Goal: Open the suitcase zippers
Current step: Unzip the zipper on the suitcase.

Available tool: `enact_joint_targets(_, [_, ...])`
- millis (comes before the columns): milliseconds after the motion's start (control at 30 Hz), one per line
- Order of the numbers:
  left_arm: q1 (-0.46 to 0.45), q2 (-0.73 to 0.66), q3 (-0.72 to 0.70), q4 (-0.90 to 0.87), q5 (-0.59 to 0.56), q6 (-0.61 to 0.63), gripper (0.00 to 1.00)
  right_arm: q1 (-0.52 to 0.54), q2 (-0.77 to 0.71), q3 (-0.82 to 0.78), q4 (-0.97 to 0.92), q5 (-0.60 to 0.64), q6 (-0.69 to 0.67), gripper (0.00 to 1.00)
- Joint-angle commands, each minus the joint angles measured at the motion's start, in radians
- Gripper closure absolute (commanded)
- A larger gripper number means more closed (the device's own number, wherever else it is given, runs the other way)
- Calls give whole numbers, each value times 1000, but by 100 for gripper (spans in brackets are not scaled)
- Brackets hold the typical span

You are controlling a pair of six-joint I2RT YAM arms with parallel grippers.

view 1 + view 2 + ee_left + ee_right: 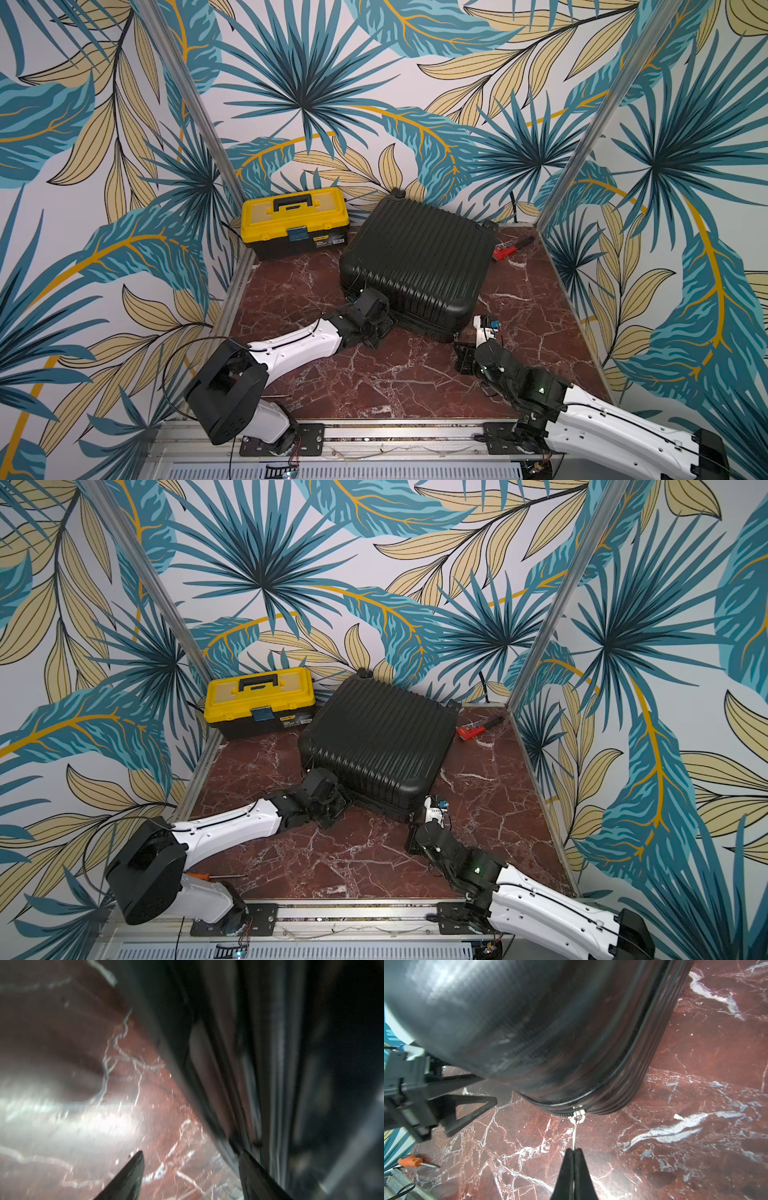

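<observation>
The black ribbed suitcase point(415, 257) lies flat on the red marble tabletop point(374, 374), towards the back, with a yellow-lidded toolbox point(295, 220) just beside it on the left. A red-and-black hand tool point(505, 251) lies beyond its far right corner. In both top views the two arms reach its near edge, one at each near corner. Their fingertips are hidden there under the wrists, so these views do not tell what either tool is doing. The right wrist view settles it for that arm: the right tool point(574, 1150) is pinched closed on the thin silver zipper pull point(574, 1134). The pull hangs from a slider on the zipper point(550, 1110), at the rounded corner of the case's rim. The same view also catches the left tool point(489, 1091) beside the case, its two triangular fingers spread with bare tabletop between them. The left wrist view is badly blurred. It shows the left tool point(191, 1154) with fingers apart, one over the marble and one right against the suitcase's rim, holding nothing that can be made out. An orange-handled screwdriver point(411, 1161) lies on the tabletop near the front rail. It is plain in the right wrist view, and in a top view point(199, 877) only a sliver of it peeks past the left arm.
</observation>
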Motion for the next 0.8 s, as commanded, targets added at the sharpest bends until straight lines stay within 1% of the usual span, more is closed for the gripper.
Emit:
enact_joint_targets(0, [14, 34, 27, 26, -12, 5, 35, 13, -14, -18, -23, -8, 10, 100])
enact_joint_targets(67, [25, 50, 20, 28, -18, -4, 41, 13, -10, -22, -17, -7, 7, 100])
enact_joint_targets(167, [33, 50, 0, 28, -39, -7, 54, 12, -1, -22, -28, 10, -2, 100])
enact_joint_targets(300, [56, 32, -46, 27, -55, -10, 75, 13, 2, -18, -98, 89, 4, 100])
enact_joint_targets(400, [87, 26, -75, 25, -43, -3, 85, 14, 12, -15, -142, 113, 10, 100])
enact_joint_targets(500, [109, 24, -90, 25, -32, 14, 91, 14, 11, -7, -186, 145, 2, 100])
enact_joint_targets(633, [128, 26, -88, -12, -25, 44, 95, 12, 12, 29, -251, 191, -54, 100])
enact_joint_targets(667, [133, 25, -85, -18, -24, 53, 97, 12, 19, 46, -263, 199, -78, 100])
enact_joint_targets(700, [139, 23, -82, -65, -26, 63, 99, 12, 35, 69, -289, 208, -97, 100])
enact_joint_targets(767, [149, 17, -77, -102, -30, 85, 100, 12, 82, 116, -350, 247, -104, 100])
